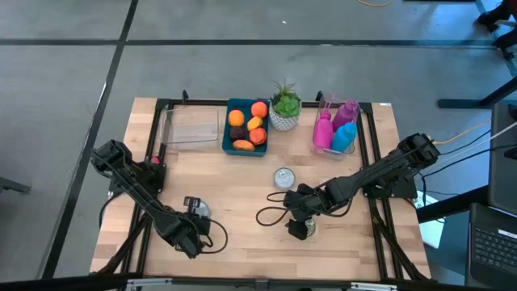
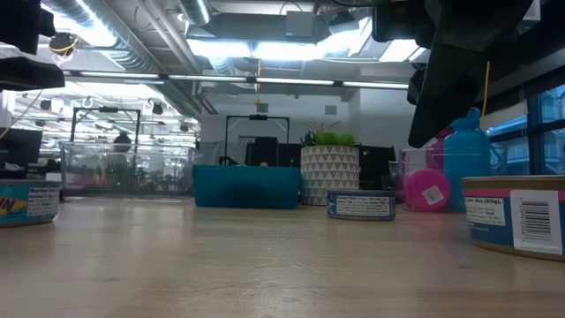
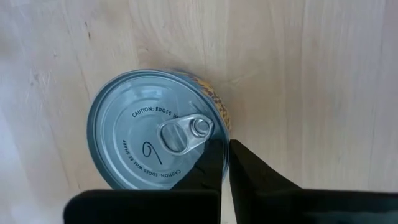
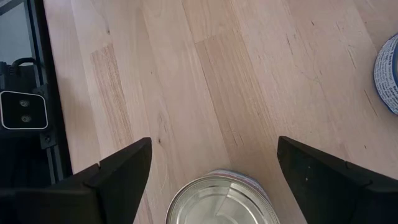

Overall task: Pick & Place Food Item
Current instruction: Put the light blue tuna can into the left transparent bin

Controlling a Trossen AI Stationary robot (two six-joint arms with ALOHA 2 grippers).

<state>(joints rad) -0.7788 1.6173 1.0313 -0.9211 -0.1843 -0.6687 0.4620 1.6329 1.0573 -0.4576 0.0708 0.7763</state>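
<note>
From above, we see the wooden table [image 1: 242,186] with the left gripper [image 1: 194,217] low at its near left, just beside a silver-topped can [image 1: 196,208]. The right gripper [image 1: 297,226] sits near the middle of the table's near half, above a second can [image 1: 303,229] that it mostly hides. A third can [image 1: 283,178] stands a little farther back, near the centre. Along the far edge we see a clear container [image 1: 192,128], a teal bin [image 1: 246,126] holding orange and red food pieces, a potted plant [image 1: 285,105] and a rack of pink and blue bottles [image 1: 337,129].

From table height, we see a can [image 2: 28,202] at the left edge, a can [image 2: 362,205] farther back near the plant pot [image 2: 330,175], and a large near can [image 2: 516,215] at the right. The teal bin [image 2: 247,187] stands at the back. A dark arm [image 2: 459,62] hangs in from above on the right.

Through the left wrist camera, we see the can [image 3: 155,130] with its pull tab up, and the left fingers [image 3: 249,171] pressed together beside its rim, gripping nothing.

Through the right wrist camera, we see the right fingers [image 4: 124,171] spread wide, with a can's lid [image 4: 222,200] between them, apart from both. Another can's edge [image 4: 388,74] shows at the side.
</note>
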